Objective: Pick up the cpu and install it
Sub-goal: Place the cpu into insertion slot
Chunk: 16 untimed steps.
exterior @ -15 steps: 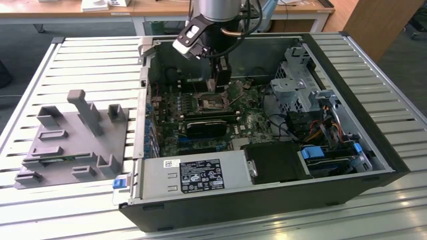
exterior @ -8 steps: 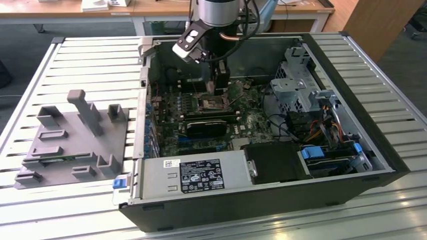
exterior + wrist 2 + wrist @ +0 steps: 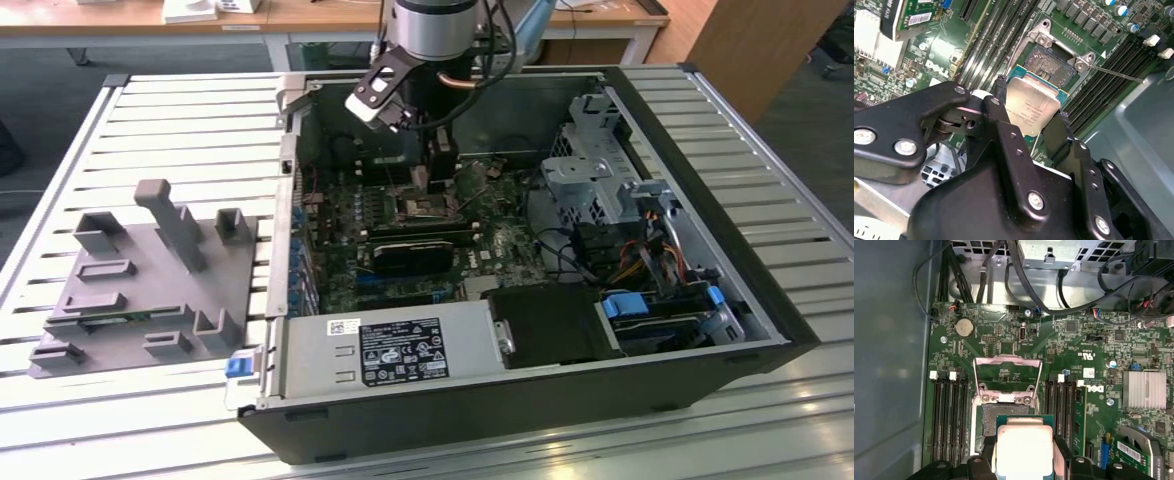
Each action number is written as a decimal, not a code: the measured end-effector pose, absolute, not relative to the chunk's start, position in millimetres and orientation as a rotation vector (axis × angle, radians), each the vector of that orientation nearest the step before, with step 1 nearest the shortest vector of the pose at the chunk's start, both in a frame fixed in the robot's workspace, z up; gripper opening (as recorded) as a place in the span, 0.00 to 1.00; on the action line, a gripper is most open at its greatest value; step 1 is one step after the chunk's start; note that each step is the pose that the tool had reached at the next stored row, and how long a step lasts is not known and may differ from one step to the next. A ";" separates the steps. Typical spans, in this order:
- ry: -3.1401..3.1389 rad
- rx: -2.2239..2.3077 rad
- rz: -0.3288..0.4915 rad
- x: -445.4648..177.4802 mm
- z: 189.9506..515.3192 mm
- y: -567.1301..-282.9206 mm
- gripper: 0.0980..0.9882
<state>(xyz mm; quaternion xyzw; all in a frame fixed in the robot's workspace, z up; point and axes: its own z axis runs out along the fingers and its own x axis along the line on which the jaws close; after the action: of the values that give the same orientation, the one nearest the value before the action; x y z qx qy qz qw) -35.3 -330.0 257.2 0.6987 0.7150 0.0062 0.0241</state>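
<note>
The cpu is a flat square chip with a shiny silver top, and my gripper is shut on its two opposite edges with black fingers. It hangs just above the open socket on the green motherboard, overlapping one side of it. In the first wrist view the cpu covers the near part of the socket, whose metal load frame is flipped up and open. In the exterior view the gripper reaches down into the open computer case, right over the socket.
Memory slots flank the socket on both sides. A dark expansion card, a power supply, a drive cage and loose cables crowd the case. A grey fixture tray lies on the slatted table at the exterior view's left.
</note>
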 end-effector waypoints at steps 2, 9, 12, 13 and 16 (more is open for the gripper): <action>2.212 2.162 0.018 -35.7 254.1 -329.6 0.49; 2.211 2.160 0.016 -35.7 242.2 -326.6 0.49; 2.211 2.160 0.015 -35.8 236.8 -325.1 0.49; 2.211 2.160 0.015 -35.9 235.0 -324.8 0.49; 2.210 2.160 0.015 -36.1 229.4 -323.8 0.49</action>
<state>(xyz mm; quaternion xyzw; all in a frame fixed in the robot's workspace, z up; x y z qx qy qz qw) -36.1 -323.8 229.4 0.6987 0.7149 0.0047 0.0256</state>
